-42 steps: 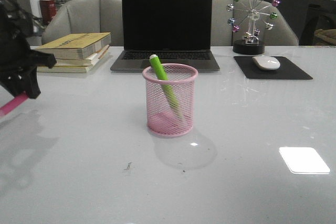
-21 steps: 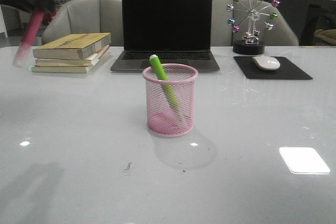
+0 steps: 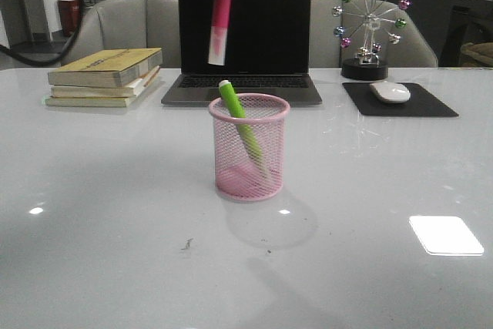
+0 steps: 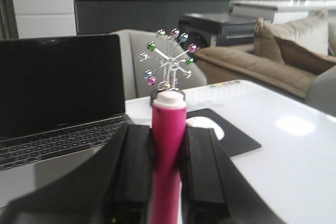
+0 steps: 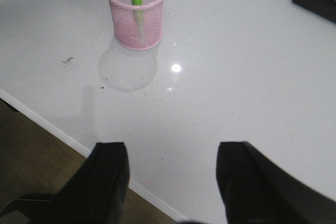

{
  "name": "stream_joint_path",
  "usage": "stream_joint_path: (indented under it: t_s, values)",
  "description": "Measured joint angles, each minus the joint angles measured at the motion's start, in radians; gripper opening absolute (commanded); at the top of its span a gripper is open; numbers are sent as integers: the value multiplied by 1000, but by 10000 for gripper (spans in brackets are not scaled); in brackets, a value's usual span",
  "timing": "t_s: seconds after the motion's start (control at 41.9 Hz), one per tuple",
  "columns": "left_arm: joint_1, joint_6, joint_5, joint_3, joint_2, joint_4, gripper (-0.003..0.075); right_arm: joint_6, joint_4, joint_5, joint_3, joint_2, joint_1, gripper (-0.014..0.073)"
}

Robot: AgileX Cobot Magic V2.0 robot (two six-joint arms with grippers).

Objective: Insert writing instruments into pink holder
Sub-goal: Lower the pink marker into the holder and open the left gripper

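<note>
Swung from the frame's upper left to top centre, our left gripper (image 4: pixel 168 182) pinches the pink whitish-tipped marker (image 3: pixel 221 17) above the round pink wire-mesh cup (image 3: pixel 249 148), so we must lower it beside the lime-green marker (image 3: pixel 242 129).
</note>
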Motion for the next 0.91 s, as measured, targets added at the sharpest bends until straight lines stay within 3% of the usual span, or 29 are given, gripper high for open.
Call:
stream_joint_path:
  t_s: [0.286, 0.381, 0.525, 0.596, 0.715, 0.906]
  values:
    - [-23, -115, -60, -77, 199, -4, 99, 0, 0, 0, 0, 0, 0, 486]
    - [-23, -117, -60, -90, 230, -4, 196, 0, 0, 0, 0, 0, 0, 486]
    - [-23, -117, -60, -90, 236, 7, 434, 0, 0, 0, 0, 0, 0, 486]
    - [-23, -119, -48, -90, 234, 25, 452, 0, 0, 0, 0, 0, 0, 486]
    - [-23, -84, 63, -90, 176, 49, 452, 0, 0, 0, 0, 0, 0, 486]
    - [-15, 58, 472, -99, -60, 70, 452, 0, 0, 0, 0, 0, 0, 486]
